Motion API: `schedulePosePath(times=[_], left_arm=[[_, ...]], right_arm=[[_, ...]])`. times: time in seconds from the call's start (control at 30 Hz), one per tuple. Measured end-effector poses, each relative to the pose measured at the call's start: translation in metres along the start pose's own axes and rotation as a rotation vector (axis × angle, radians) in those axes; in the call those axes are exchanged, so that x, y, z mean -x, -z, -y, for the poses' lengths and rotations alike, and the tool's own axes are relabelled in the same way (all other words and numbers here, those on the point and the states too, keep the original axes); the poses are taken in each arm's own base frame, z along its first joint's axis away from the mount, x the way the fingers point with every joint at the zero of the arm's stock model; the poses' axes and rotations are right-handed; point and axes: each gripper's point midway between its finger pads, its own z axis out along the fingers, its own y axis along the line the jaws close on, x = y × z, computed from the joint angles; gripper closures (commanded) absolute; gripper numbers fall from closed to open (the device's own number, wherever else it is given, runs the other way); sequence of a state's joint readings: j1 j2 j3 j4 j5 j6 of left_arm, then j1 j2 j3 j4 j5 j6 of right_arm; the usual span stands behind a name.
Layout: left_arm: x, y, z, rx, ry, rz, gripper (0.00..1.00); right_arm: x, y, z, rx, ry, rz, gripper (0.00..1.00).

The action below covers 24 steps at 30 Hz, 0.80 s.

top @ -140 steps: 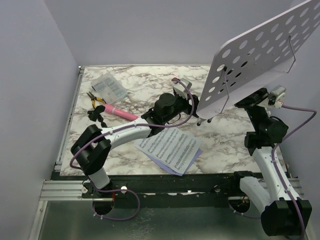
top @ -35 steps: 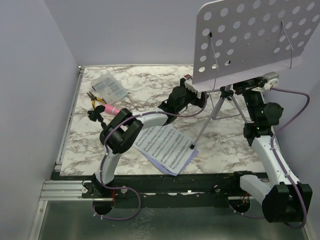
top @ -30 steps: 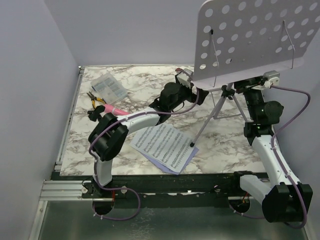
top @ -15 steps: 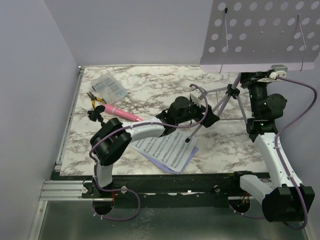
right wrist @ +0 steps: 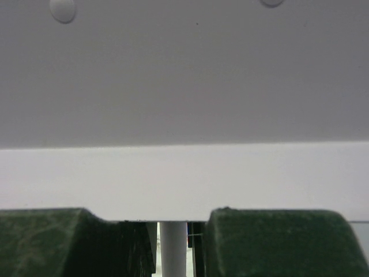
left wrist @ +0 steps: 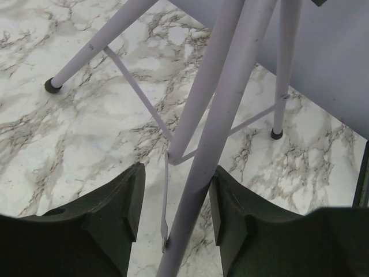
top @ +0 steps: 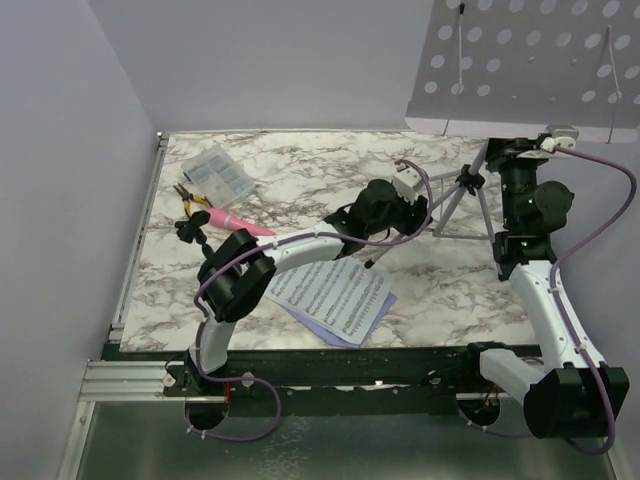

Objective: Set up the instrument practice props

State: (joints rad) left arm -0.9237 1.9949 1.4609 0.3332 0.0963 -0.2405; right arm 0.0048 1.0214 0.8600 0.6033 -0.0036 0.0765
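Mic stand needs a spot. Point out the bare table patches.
Free: back centre between compartment box and tripod; front right between sheet music and right arm. Crowded: left edge, around pliers and pink microphone.

Lavender music-stand desk (right wrist: 184, 75) fills the right wrist view, parts of two round studs (right wrist: 62, 8) at the top edge and its paler front lip (right wrist: 184, 179) below; a thin pale pole (right wrist: 173, 248) stands between the right gripper (right wrist: 149, 222)'s dark fingers (right wrist: 46, 242)

The music-stand desk (top: 530, 112), upper right, is coloured lavender and patterned with round holes; the counter (top: 300, 170) is veined grey on white; the microphone (top: 240, 223) is coloured pink.
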Motion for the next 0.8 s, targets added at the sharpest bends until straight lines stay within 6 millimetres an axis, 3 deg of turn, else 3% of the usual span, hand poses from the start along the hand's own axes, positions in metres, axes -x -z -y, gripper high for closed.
schedulePosePath(times=[0.27,0.5,0.67,0.8], left_arm=[[0.02,-0.009,-0.038,0.005,0.007,-0.036,0.56],[0.02,-0.012,-0.049,-0.031,-0.003,-0.054,0.61],[0.007,-0.012,-0.065,-0.028,-0.045,-0.064,0.53],[-0.013,-0.011,-0.083,-0.007,-0.071,-0.085,0.37]], right_arm=[[-0.007,-0.018,0.008,-0.045,-0.009,0.002,0.99],[-0.013,-0.026,-0.002,-0.019,-0.017,0.016,0.99],[-0.022,-0.031,-0.031,0.03,0.027,0.023,0.99],[-0.024,-0.033,-0.056,0.079,0.069,0.041,0.99]])
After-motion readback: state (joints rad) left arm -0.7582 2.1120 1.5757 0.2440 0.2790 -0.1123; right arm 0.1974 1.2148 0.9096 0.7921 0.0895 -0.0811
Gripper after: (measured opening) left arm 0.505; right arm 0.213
